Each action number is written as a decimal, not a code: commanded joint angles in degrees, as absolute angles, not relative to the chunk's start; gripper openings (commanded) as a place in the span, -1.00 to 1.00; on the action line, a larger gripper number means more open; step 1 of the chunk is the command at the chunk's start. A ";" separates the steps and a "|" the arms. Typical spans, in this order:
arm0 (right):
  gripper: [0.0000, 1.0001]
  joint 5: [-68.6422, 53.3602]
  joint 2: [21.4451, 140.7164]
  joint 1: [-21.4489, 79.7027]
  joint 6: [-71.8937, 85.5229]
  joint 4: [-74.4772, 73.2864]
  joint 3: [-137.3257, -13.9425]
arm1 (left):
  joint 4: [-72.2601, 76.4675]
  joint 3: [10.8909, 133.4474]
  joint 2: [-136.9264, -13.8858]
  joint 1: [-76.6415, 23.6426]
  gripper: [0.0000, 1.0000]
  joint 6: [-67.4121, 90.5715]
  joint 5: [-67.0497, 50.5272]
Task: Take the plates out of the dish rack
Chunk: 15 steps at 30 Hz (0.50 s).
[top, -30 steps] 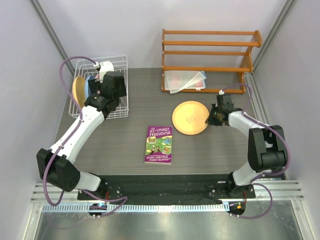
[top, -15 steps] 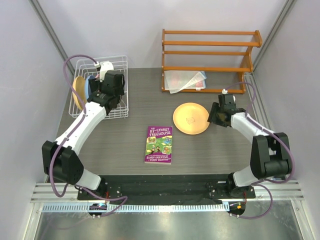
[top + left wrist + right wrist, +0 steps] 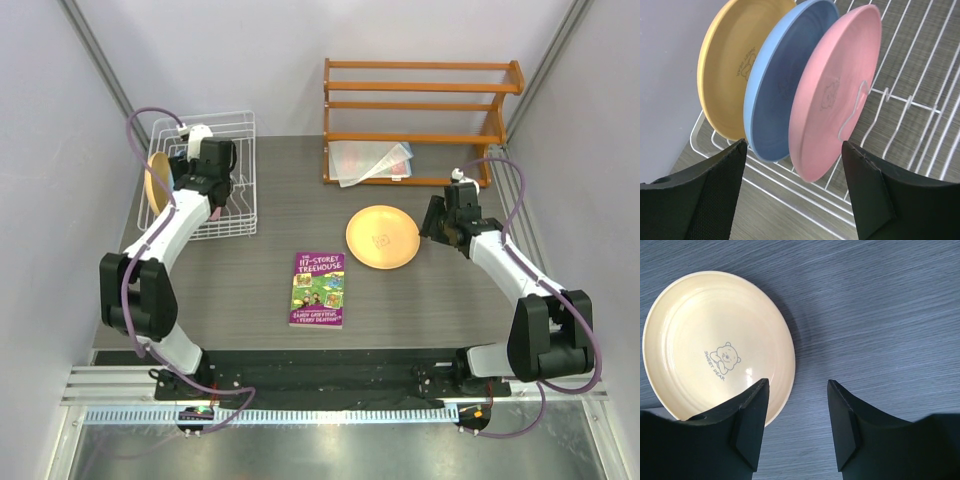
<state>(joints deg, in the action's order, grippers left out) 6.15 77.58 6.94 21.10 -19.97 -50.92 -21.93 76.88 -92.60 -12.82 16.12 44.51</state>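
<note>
The desk (image 3: 280,230) is a dark grey slab with a fine, streaky wood grain. At its far edge stands an orange wooden shelf (image 3: 420,105) built of long horizontal slats, with a clear plastic sleeve (image 3: 370,160) lying flat beneath it. In the far left corner sits the dish rack (image 3: 240,140), a rectangular basket of thin white wire with upright prongs. A purple paperback, the book (image 3: 318,289), lies flat near the middle of the desk.

Three round, smooth plastic plates stand on edge in the rack, leaning side by side: a yellow-orange plate (image 3: 735,65) outermost, a light blue plate (image 3: 785,85) in the middle, and a pink plate (image 3: 835,100) nearest the rack's open wires. A fourth, the yellow plate (image 3: 715,345), lies flat on the desk right of centre, a small bear printed in its shallow well.

The left gripper (image 3: 794,145) is released, its black fingers spread, with the lower rims of the blue and pink plates showing between them. The right gripper (image 3: 797,381) is also released and empty, its jaws apart over bare desk at the flat plate's rim.
</note>
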 commanded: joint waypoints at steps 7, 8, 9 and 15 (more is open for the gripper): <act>0.10 6.33 77.34 6.94 20.57 -19.77 -52.47 | -19.25 82.97 -99.22 -10.02 0.22 17.22 42.45; 0.10 6.24 77.60 6.94 20.57 -19.69 -52.47 | -19.16 83.06 -99.58 -9.85 0.13 17.40 42.02; 0.10 6.24 77.61 6.94 20.57 -19.60 -52.47 | -19.16 83.14 -100.28 -9.67 0.08 17.49 41.92; 0.10 6.24 79.01 6.94 20.22 -19.42 -52.38 | -20.21 85.34 -102.39 -9.32 -0.45 17.84 41.84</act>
